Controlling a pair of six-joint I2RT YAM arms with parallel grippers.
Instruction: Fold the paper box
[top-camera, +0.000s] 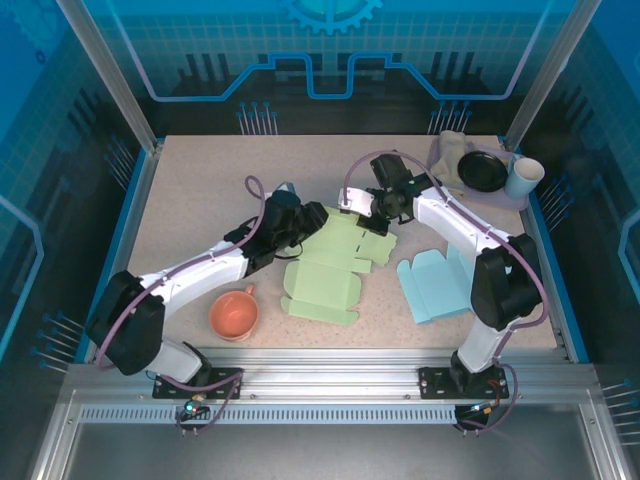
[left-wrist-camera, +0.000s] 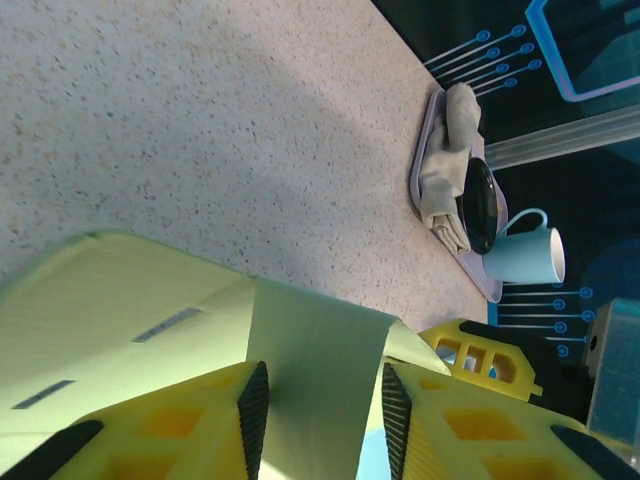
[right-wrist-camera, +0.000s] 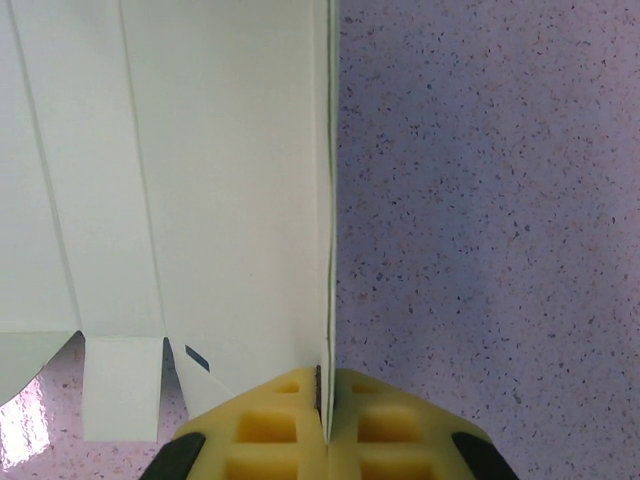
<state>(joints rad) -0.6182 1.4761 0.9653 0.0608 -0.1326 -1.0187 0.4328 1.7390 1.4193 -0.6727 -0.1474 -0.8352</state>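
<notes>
The green paper box (top-camera: 330, 270) lies as a flat, partly creased sheet in the middle of the table. My left gripper (top-camera: 320, 216) is at its far left corner. In the left wrist view its jaws stand apart (left-wrist-camera: 322, 400), and a raised green flap (left-wrist-camera: 310, 360) lies between the black pads without being pinched. My right gripper (top-camera: 363, 218) is at the sheet's far right edge. In the right wrist view it is shut (right-wrist-camera: 325, 385) on the thin edge of a panel (right-wrist-camera: 200, 180), which stands upright there and looks pale.
A flat blue paper box (top-camera: 435, 283) lies right of the green one. An orange cup (top-camera: 234, 313) sits near the front left. At the back right, a lavender tray (top-camera: 512, 201) holds a cloth (top-camera: 450, 150), a black plate (top-camera: 482, 171) and a light blue cup (top-camera: 523, 177).
</notes>
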